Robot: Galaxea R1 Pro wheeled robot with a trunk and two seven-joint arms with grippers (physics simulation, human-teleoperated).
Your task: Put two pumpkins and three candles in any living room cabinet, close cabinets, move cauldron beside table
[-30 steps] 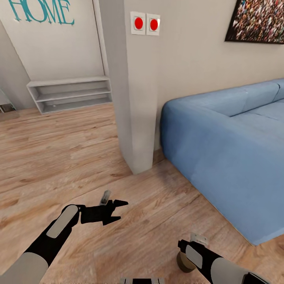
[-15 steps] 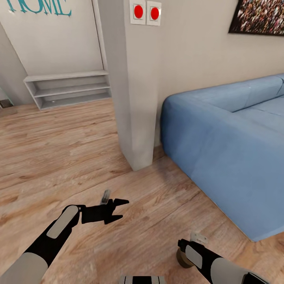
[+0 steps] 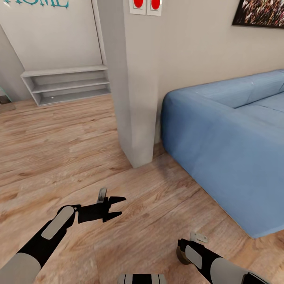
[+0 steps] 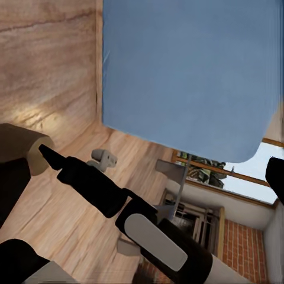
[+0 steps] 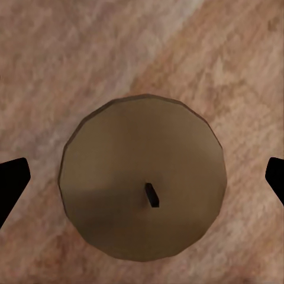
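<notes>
So the right jaws (image 5: 142, 177) were spread wide, the two black tips sitting out at the far edges of the right wrist view with nothing pinched between them. Dead centre between them, straight down the line of the fingers, was one short tan-beige round candle (image 5: 144, 177) standing upright on the pale wood plank floor (image 5: 71, 47), dark wick poking up toward the camera. Its long axis ran right along the jaws' approach line, so I'd say a straight drop and squeeze was all the next move needed. The tips looked well clear of the wax on both sides, not touching it.

From the head view the candle (image 3: 182, 255) was mostly hidden under the right wrist, just a sliver showing. The left jaws (image 3: 114, 207) hung open and empty over bare floor, off to the side and well apart from the candle, so the right arm was clearly the nearer one.

Counting: one candle, no pumpkins, no cauldron, no dark cabinet anywhere I could spot. Further out from the jaws there was a big blue fabric sofa (image 3: 228, 150), a grey square wall pillar (image 3: 134, 98) with two red round buttons (image 3: 146, 4), and a pale grey low shelf rack (image 3: 65, 85) at the back wall.
</notes>
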